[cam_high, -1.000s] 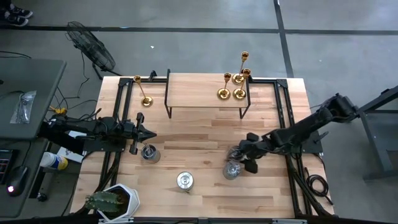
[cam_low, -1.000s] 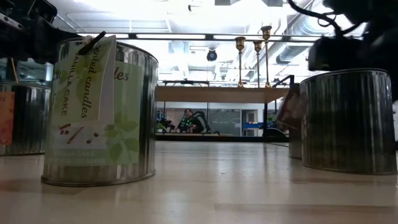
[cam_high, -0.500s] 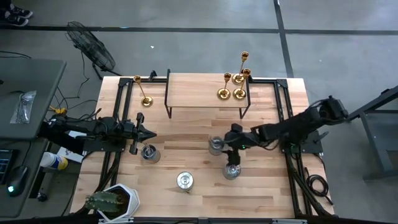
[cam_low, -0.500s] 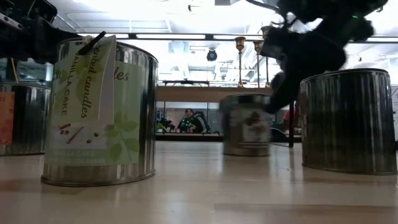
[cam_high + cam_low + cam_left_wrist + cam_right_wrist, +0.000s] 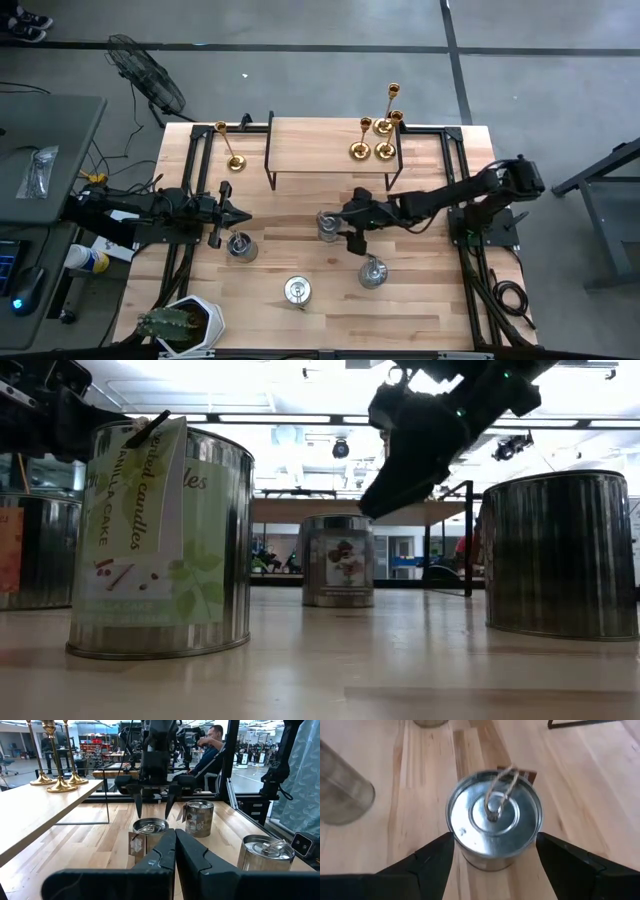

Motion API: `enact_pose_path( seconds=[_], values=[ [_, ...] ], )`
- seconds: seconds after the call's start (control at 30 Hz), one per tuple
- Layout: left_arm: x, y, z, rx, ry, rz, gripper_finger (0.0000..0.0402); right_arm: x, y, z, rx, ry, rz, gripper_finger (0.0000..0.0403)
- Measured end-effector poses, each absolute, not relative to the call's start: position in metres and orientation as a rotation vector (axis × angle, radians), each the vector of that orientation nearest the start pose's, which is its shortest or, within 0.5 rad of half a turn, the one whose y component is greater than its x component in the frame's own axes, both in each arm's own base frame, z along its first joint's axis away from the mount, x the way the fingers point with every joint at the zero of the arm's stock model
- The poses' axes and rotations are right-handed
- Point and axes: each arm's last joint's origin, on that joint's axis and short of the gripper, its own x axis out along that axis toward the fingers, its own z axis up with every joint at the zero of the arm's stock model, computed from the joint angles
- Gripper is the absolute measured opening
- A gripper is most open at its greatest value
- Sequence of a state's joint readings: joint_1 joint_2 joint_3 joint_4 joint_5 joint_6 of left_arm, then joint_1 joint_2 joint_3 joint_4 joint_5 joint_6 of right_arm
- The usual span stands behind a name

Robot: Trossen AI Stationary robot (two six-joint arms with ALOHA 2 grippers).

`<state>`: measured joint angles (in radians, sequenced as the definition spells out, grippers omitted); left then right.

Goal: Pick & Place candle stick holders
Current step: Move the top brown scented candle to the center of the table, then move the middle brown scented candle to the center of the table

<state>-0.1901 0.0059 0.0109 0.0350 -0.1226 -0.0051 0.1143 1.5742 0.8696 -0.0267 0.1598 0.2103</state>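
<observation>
I see the right gripper (image 5: 492,857) spread wide above the centre tin (image 5: 493,823), fingers either side, not touching. My left gripper (image 5: 175,851) is pressed together at frame left.

Lidded silver tin (image 5: 493,818) between the right gripper's (image 5: 492,862) spread fingers (image 5: 432,860).

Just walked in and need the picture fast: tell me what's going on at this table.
The right gripper hangs open over a silver tin mid-table, fingers either side but not closed on it. The left gripper, shut, waits near another tin. Two more tins stand toward the front. Three gold candlesticks are on the raised shelf; a fourth stands on the table beside it.
</observation>
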Motion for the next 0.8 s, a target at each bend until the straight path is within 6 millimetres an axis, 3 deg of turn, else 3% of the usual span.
enact_pose_path(
  seconds=[0.23, 0.47, 0.8],
  values=[
    [0.096, -0.015, 0.17, -0.011, -0.039, -0.067, 0.0, 0.3, 0.035, 0.206, 0.141, 0.756, -0.127, 0.0275],
    [0.096, -0.015, 0.17, -0.011, -0.039, -0.064, 0.0, 0.262, 0.041, 0.227, 0.154, 0.864, -0.125, 0.0275],
    [0.096, -0.015, 0.17, -0.011, -0.039, -0.065, 0.0, 0.189, 0.061, 0.212, 0.263, 1.035, -0.127, 0.0275]
  ],
)
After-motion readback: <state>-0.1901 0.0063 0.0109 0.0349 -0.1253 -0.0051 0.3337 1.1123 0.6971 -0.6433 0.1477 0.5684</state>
